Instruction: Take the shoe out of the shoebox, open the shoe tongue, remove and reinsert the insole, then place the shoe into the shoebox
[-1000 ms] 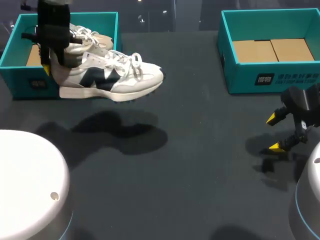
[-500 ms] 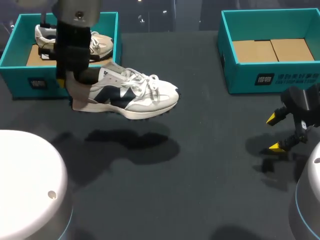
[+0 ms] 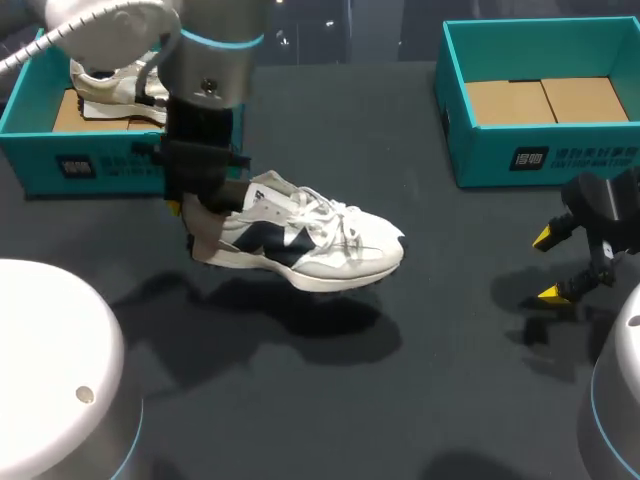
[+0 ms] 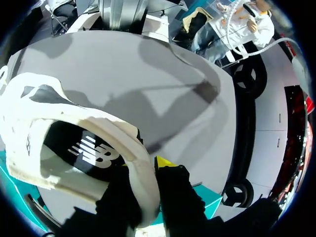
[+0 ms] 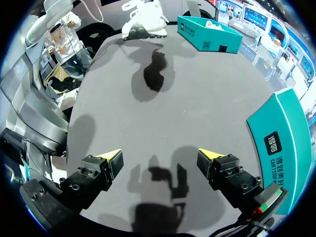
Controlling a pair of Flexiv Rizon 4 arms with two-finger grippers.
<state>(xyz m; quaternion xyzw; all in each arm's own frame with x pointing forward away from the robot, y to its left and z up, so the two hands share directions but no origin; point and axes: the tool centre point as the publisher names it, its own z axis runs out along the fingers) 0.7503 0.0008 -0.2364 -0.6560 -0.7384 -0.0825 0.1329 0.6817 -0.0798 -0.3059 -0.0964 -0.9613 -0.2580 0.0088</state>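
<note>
One right tool (image 3: 548, 265): released, its yellow-tipped fingers spread wide, low over the dark surface (image 3: 420, 400) near the right edge.
Shoe (image 3: 310, 245): white with a dark side marking, held off the surface near the middle, toe pointing right and dipped a little, its shadow (image 3: 300, 315) just under it.
Left tool (image 4: 145, 173): clenched on the shoe's heel, one finger inside the opening and the other outside, the heel wall pinched between them.
Insole (image 4: 91, 150): dark, lying inside the shoe.
Left shoebox (image 3: 100, 165): teal, far left, behind the held shoe, with a second shoe (image 3: 110, 80) in it.
Right shoebox (image 3: 560, 155): teal, far right, its brown cardboard floor showing.
</note>
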